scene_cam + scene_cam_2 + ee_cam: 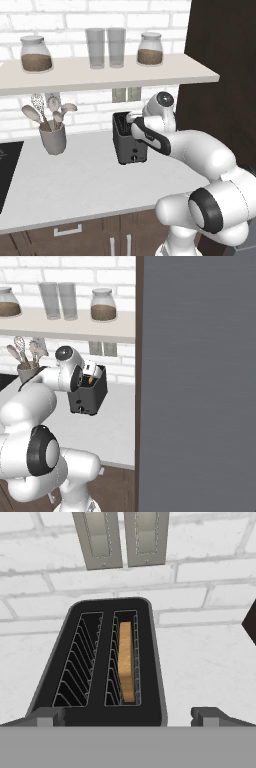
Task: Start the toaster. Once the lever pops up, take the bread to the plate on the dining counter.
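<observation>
1. Toaster (129, 139) stands on the white worktop (75, 185) near the brick wall, narrow front toward the robot, so its small knob and lever side face the arm.
2. Bread (126, 662) sits upright in the right-hand slot as seen in the hand view, its top edge below the slot's rim; I judge it is seated for toasting and not yet ready to lift out.
3. Gripper (128, 716) hovers right above the near end of the toaster, jaws spread fully wide and holding nothing; the fingertips (47, 715) straddle the toaster's front end.
4. That placement suggests the hand is lining up over the front, probably to come down on the lever.
5. Utensil cup (53, 137) stands well apart to the left, clear of the arm's reach.
</observation>
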